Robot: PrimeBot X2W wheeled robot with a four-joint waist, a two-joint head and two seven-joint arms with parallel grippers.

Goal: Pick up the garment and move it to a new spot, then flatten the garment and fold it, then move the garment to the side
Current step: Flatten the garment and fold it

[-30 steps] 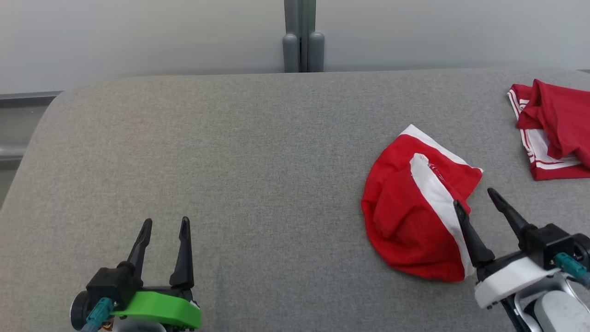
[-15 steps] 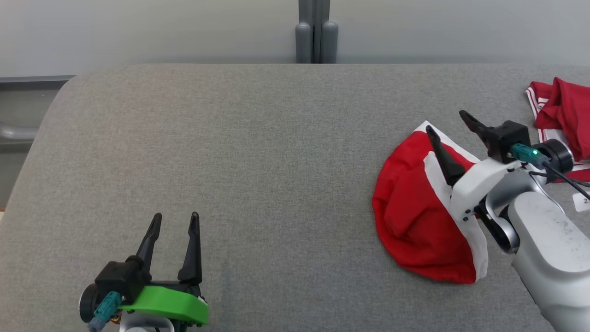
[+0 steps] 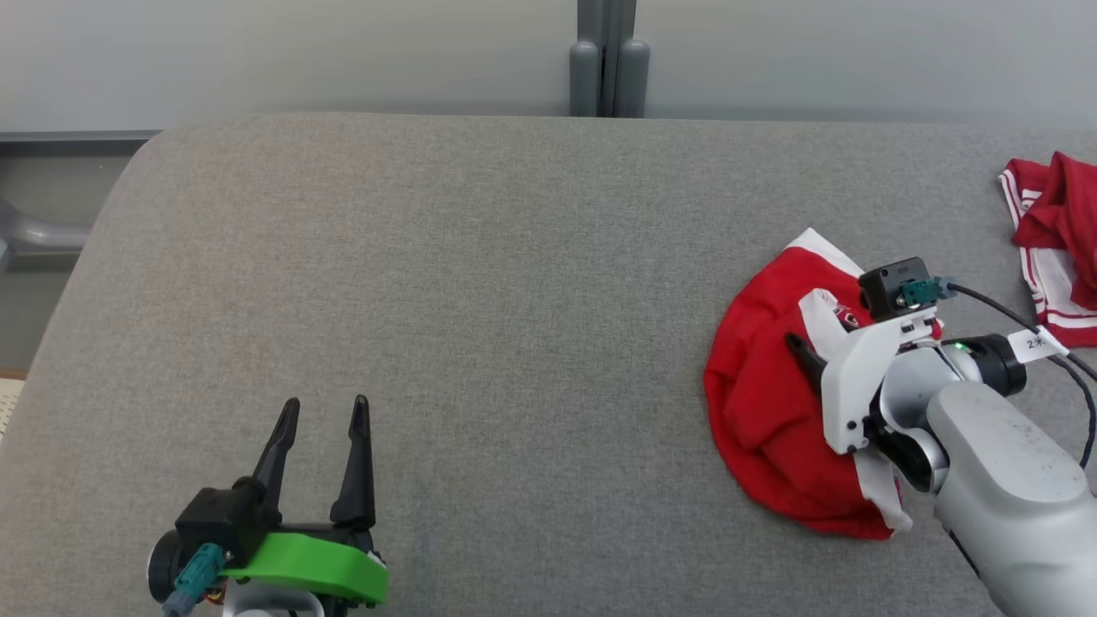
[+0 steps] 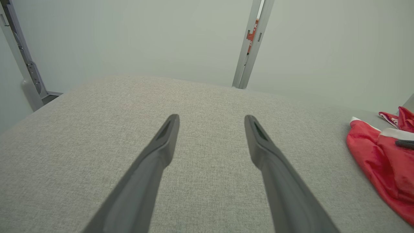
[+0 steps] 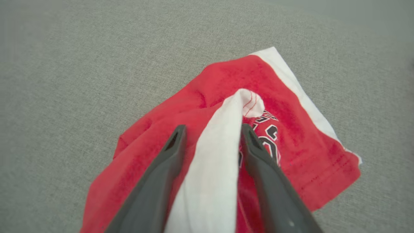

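Observation:
The garment (image 3: 763,411) is a crumpled red piece with a white band, lying at the right of the grey padded table (image 3: 514,257). My right gripper (image 5: 213,129) points down onto it. Its two fingers stand apart, one on each side of a raised fold of the white band (image 5: 213,161), with the tips against the cloth. In the head view one dark finger (image 3: 804,353) shows over the red cloth; the other is hidden behind the wrist. My left gripper (image 3: 326,403) rests open and empty at the lower left, far from the garment (image 4: 381,161).
A second red and white garment (image 3: 1058,223) lies bunched at the table's right edge. A grey post (image 3: 608,60) stands behind the table's far edge. The table's rounded left corner (image 3: 128,171) drops off toward the floor.
My right arm has moved across and down over the garment and tipped its fingers down onto the white band, with the jaws slightly narrower. The head camera has shifted. The left arm has not moved.

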